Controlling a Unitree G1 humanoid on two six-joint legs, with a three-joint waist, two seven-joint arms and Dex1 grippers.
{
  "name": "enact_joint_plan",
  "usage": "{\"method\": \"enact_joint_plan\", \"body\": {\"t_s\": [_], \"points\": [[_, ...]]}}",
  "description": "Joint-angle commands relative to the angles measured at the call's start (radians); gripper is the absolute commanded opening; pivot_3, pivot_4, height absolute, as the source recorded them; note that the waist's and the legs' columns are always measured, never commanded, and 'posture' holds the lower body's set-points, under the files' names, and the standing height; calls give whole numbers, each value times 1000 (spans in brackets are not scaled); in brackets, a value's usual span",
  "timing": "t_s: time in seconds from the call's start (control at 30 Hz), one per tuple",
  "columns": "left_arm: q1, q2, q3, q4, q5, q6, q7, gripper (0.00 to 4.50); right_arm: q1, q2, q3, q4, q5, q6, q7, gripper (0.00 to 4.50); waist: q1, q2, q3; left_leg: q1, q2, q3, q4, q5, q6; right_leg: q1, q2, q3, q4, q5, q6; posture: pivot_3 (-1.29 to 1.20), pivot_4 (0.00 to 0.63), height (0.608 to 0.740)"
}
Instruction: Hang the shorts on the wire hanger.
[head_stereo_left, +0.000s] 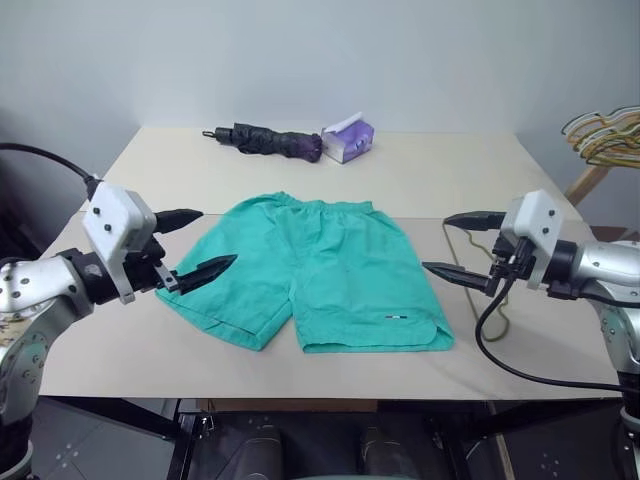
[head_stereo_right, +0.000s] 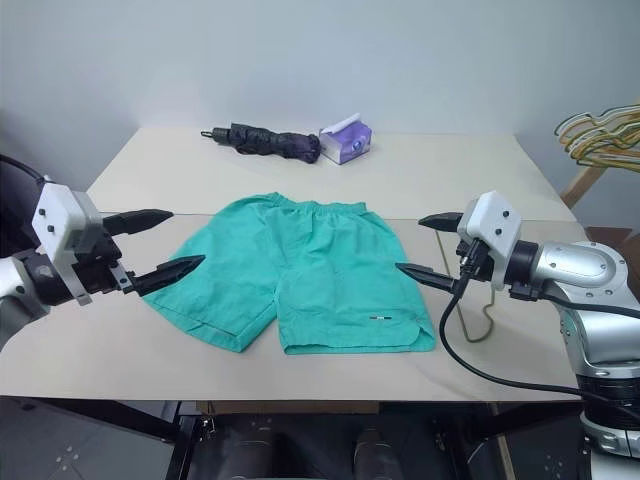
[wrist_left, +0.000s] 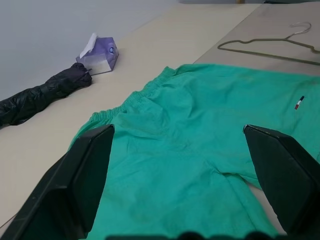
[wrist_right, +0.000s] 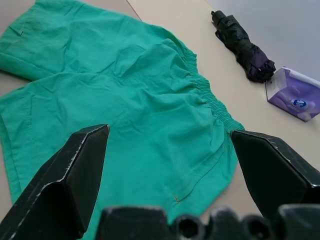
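We see the shorts (head_stereo_left: 318, 270) spread flat mid-surface (head_stereo_left: 420, 175). The left end effector (head_stereo_left: 195, 242) and right end effector (head_stereo_left: 460, 245) flank them, both released and empty. The wire hanger (wrist_left: 270, 47) lies beside the shorts, apparently flat, near the right end effector.

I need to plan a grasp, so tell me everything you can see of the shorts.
The shorts are teal-green woven-looking fabric, lightly creased, lying flat and spread on the table with both legs toward the robot. The gathered elastic waistband faces the far side. A small dark label sits near the hem of the leg on the robot's right. Nothing grips them: the left tool and right tool hover open at either side.
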Motion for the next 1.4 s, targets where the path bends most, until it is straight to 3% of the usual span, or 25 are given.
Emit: {"method": "enact_joint_plan", "body": {"t_s": [0.03, 0.2, 0.5, 0.73, 0.9, 1.1, 1.2, 1.4], "points": [[-3, 17, 24, -22, -10, -12, -8, 4471, -15, -2, -22, -29, 19, -4, -6, 4495, 0, 0, 1, 0, 0, 0, 0, 0, 0, 0, 0, 0, 0, 0, 0, 136, 83, 740], [-23, 37, -8, -11, -1, -35, -51, 4471, -36, 1, -25, -12, 16, 2, -20, 4495, -1, 1, 11, 0, 0, 0, 0, 0, 0, 0, 0, 0, 0, 0, -1, 124, 107, 740], [-49, 72, -97, 37, 76, -97, -98, 4471, -33, -5, -20, -7, 12, -8, -15, 4495, -1, 2, 18, -2, 0, 0, -1, 0, 0, -2, 0, 0, 0, -1, -1, 120, 87, 740], [-172, 72, -398, 26, 189, -75, -126, 4471, -56, -20, 11, -1, -18, -16, -7, 4495, -1, 2, 18, -1, 0, 0, 0, 0, 0, -1, 0, -1, 0, -1, 0, 69, 76, 740], [-200, 92, -599, 83, 362, -357, -334, 4471, -34, -19, 12, -33, -16, -11, -9, 4495, -9, 2, 18, -3, 0, 0, -1, -1, -1, -2, 0, 0, 0, -1, 0, 57, 70, 740], [-322, -9, -788, 190, 510, -438, -416, 4471, -20, -20, 20, -47, -19, -13, -4, 4495, -9, 2, 18, -2, 0, 0, 1, -1, -1, -1, 0, 0, 0, -1, 0, 53, 74, 740], [-383, -108, -920, 271, 651, -384, -385, 4471, -30, -36, 19, -63, 8, 13, 24, 4495, -8, 2, 18, -2, -1, 0, 2, -1, -1, 0, 0, 0, 0, -1, 0, 43, 84, 740], [-419, -217, -1030, 365, 811, -353, -349, 4471, -2, -97, 2, -113, 100, 47, 143, 4495, -18, 3, 17, -3, 0, -1, 2, -1, 0, 0, 1, 0, 1, 3, 8, 6, 84, 740]]}}
